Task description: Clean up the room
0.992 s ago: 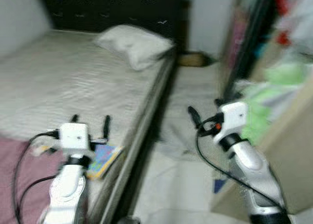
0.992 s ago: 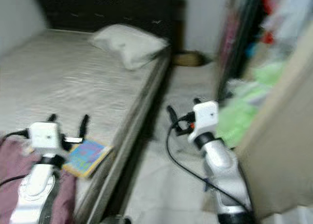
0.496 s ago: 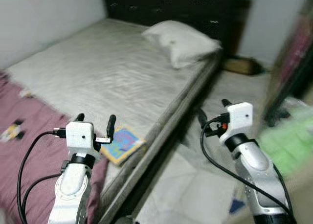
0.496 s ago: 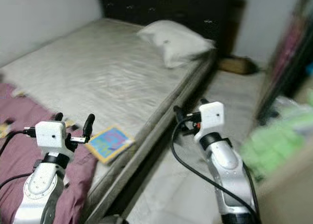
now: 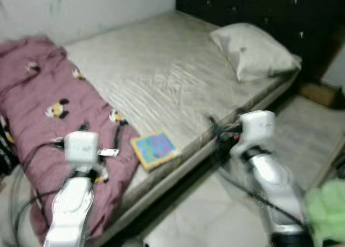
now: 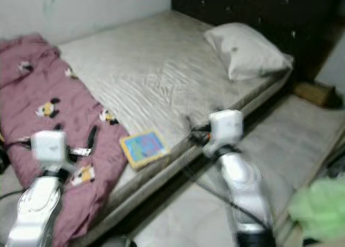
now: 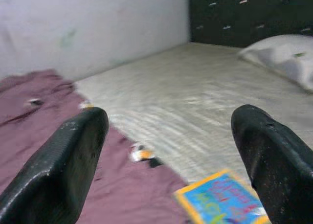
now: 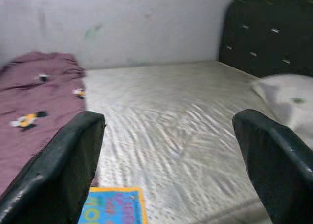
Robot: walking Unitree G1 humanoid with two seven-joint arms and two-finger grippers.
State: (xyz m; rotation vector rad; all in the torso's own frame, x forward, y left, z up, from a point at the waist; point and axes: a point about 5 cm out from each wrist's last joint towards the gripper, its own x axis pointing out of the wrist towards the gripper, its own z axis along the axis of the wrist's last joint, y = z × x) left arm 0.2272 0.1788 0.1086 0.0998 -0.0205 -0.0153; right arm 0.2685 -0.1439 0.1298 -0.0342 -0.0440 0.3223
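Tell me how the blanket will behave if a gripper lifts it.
The blanket lies rumpled in soft folds across the bed, so it will probably be floppy and sag from any single pinch point. It covers much of the bed's width, so most would likely drag behind. One edge lies close to the book, which might shift.

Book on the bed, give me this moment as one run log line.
book: flat near bed edge, beside blanket | left pincer: open, empty, facing book | right pincer: open, empty | pillow: at headboard
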